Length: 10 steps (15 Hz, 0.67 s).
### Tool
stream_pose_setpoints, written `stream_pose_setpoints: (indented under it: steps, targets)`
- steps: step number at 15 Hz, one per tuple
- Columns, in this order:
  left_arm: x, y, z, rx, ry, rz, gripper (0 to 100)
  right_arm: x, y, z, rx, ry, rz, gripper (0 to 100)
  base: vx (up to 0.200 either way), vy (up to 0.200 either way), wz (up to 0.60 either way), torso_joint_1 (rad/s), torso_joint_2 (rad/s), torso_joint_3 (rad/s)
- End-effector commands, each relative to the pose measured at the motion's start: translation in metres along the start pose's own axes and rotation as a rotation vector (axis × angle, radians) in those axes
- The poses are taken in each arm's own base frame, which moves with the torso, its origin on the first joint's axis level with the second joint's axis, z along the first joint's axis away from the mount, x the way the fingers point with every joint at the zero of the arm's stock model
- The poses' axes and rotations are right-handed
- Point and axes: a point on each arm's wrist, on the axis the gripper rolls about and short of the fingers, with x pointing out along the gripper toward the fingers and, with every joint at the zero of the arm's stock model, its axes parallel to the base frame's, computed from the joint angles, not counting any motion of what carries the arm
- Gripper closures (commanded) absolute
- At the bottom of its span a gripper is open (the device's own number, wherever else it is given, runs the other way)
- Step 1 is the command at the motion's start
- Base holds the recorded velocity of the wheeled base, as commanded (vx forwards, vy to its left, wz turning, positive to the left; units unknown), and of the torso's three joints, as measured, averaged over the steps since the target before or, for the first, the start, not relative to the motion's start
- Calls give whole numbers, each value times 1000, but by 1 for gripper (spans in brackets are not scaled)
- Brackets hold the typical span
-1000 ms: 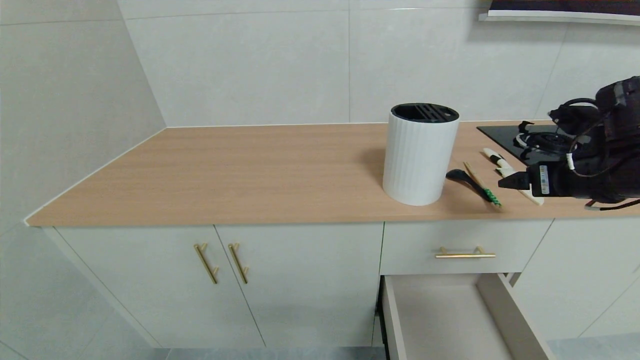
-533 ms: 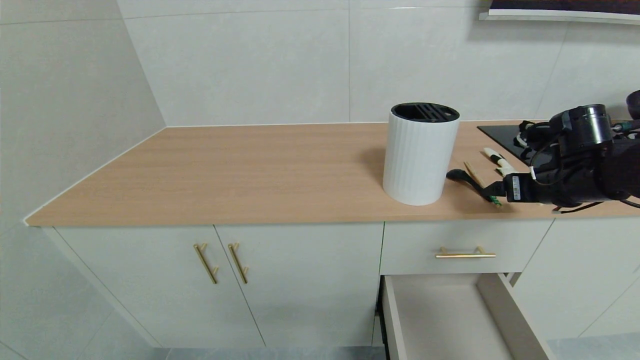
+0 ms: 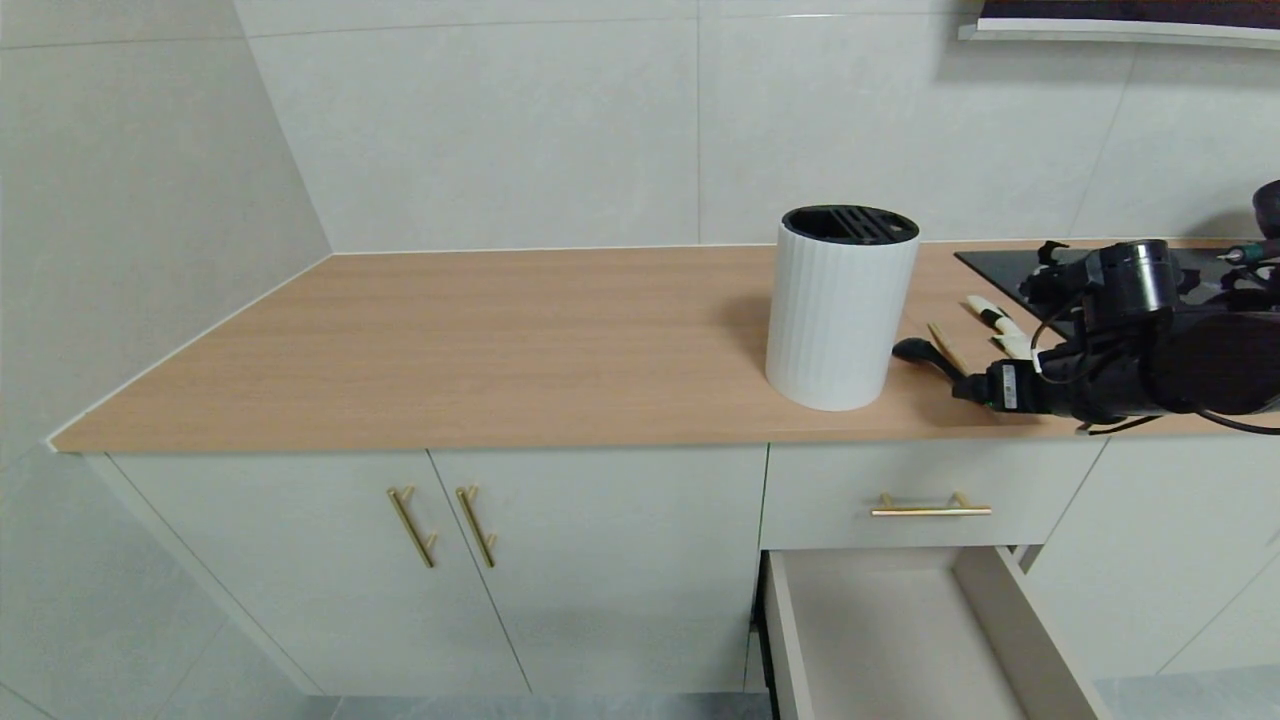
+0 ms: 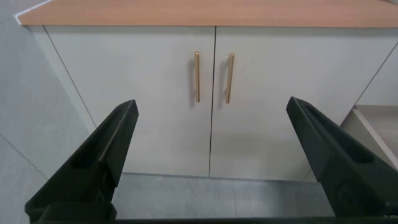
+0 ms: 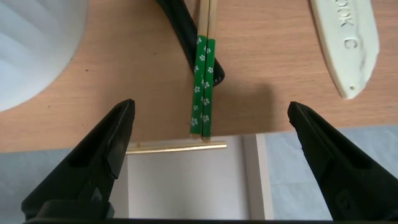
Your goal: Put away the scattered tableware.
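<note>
A pair of wooden chopsticks (image 5: 203,87) with green flowered ends lies on the wooden counter (image 3: 500,340), right of the white ribbed utensil holder (image 3: 840,310). A black spoon (image 3: 915,350) lies against the chopsticks (image 3: 945,347), its handle (image 5: 180,37) crossing under them. A white knife (image 5: 348,43) rests farther right, beside the hob, and is also seen from the head (image 3: 995,318). My right gripper (image 5: 211,109) is open, low over the counter's front edge (image 3: 965,385), with the chopsticks' green ends between its fingers. My left gripper (image 4: 211,106) is open and holds nothing, down in front of the cabinet doors.
A black hob (image 3: 1050,275) sits at the counter's back right. Below the chopsticks, a drawer (image 3: 1000,630) stands pulled open under a shut one with a gold handle (image 3: 930,510). Two cabinet doors with gold handles (image 4: 211,78) face the left gripper.
My right arm has come down and moved left, bringing the open gripper from above the knife to the chopsticks' green ends. The tableware has not moved.
</note>
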Motion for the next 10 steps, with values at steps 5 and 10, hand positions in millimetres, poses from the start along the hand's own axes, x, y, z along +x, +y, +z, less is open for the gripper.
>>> stream_pose_setpoints:
  steps: [5,10]
  targets:
    - [0,0,0,0,0,1,0,9,1,-4,-1,9,0,0,0,0,0,0,0,0]
    - [0,0,0,0,0,1,0,18,2,-7,-2,17,-1,0,0,0,0,0,0,0]
